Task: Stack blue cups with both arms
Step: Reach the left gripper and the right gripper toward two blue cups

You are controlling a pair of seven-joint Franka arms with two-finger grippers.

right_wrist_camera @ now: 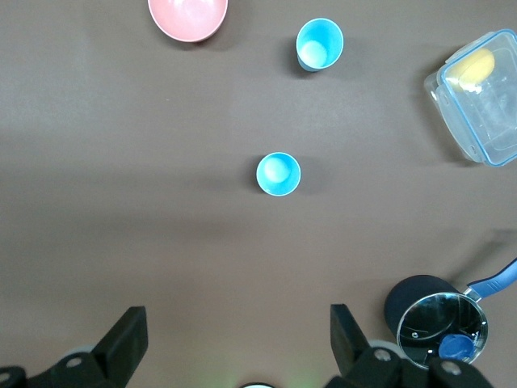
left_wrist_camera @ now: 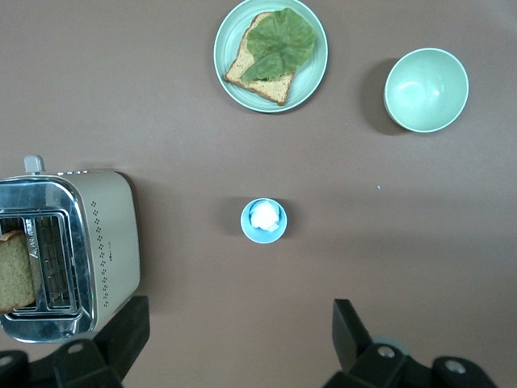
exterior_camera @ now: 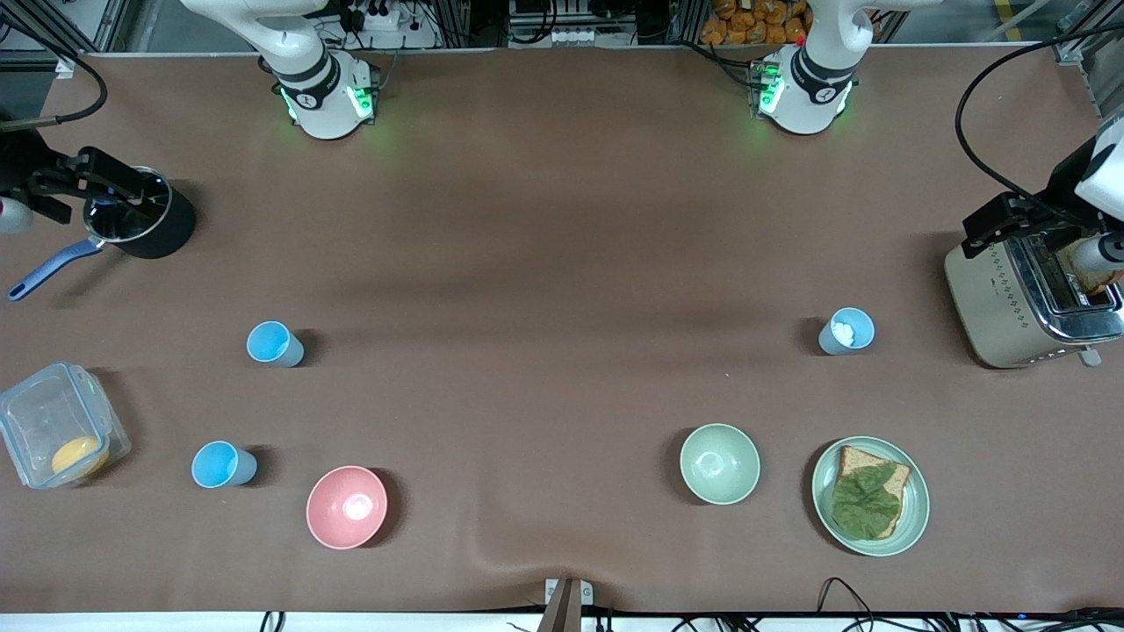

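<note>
Three blue cups stand upright and apart on the brown table. Two bright sky-blue cups are toward the right arm's end: one (exterior_camera: 275, 343) (right_wrist_camera: 279, 174), and one nearer the front camera (exterior_camera: 223, 464) (right_wrist_camera: 319, 44). A duller grey-blue cup (exterior_camera: 847, 331) (left_wrist_camera: 263, 221) with something white inside stands toward the left arm's end. My right gripper (exterior_camera: 105, 184) (right_wrist_camera: 238, 323) is open and empty, high over the pot's area. My left gripper (exterior_camera: 1001, 224) (left_wrist_camera: 240, 323) is open and empty, high beside the toaster.
A black pot (exterior_camera: 167, 233) with a blue handle, a clear box (exterior_camera: 57, 434) holding something yellow and a pink bowl (exterior_camera: 346, 506) are toward the right arm's end. A toaster (exterior_camera: 1001, 303), a pale green bowl (exterior_camera: 719, 463) and a plate (exterior_camera: 913, 505) with bread and lettuce are toward the left arm's end.
</note>
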